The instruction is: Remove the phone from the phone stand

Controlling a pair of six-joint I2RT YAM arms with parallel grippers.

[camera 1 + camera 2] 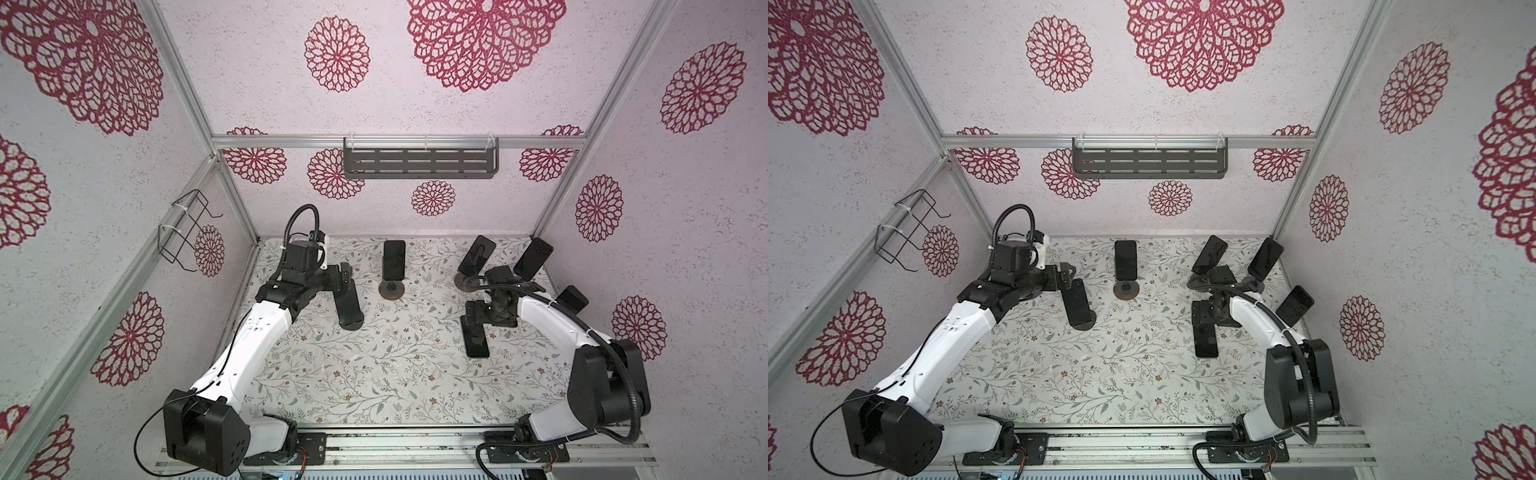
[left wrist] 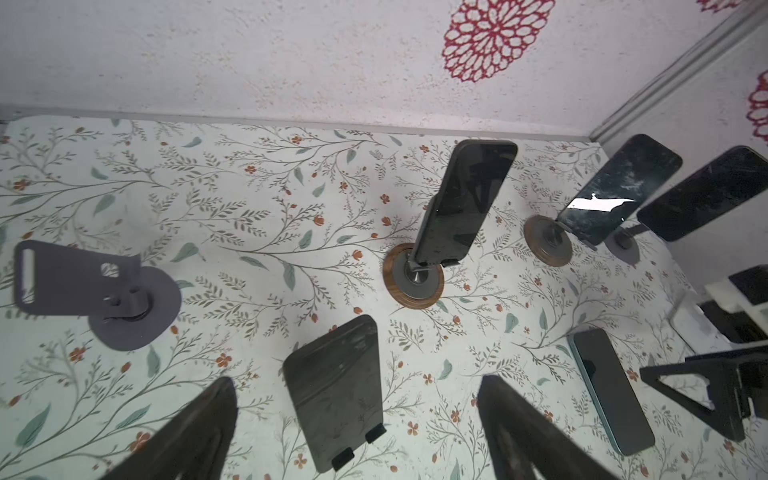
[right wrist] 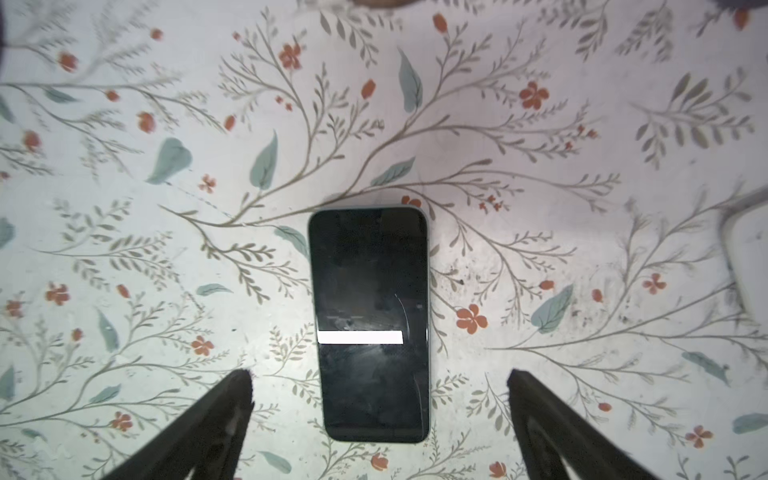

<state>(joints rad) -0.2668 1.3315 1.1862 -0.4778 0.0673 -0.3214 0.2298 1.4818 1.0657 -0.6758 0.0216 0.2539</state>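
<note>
Step in hand, as I read it: the left gripper coming in for a phone still on its stand. One phone (image 3: 370, 324) lies flat, screen up, on the bench (image 1: 374, 374). It is off any stand, on the right side, in front of the standing ones.

Directly over it hangs the right gripper (image 3: 380, 374). Jaws are spread wide to either side, clear of the phone's edges, nothing in them.

On the left of the bench the left gripper (image 2: 357, 382) hovers at a dark stand (image 2: 336, 390) with a phone on it. Jaws are wide here too, one on each side of the tilted phone, gripping nothing. The two lip hooks carry that phone.

A grey slotted stand (image 2: 83, 282), bare, shows in the left wrist view only.

Others are loaded: the centre phone (image 1: 394, 259) stands upright on a wood-ringed base (image 1: 392, 289) at the back. A cluster of phones (image 1: 534, 257) tilts on stands at the back right.

Next move, my judgement: the left gripper goes down to the loaded dark stand and closes on its phone. If another phone is wanted, the centre one looks easiest to reach, with its base steadied.

Containers: a grey slotted shelf (image 1: 419, 162) on the back wall and a wire basket (image 1: 187, 232) on the left wall. Nothing visible in either.
</note>
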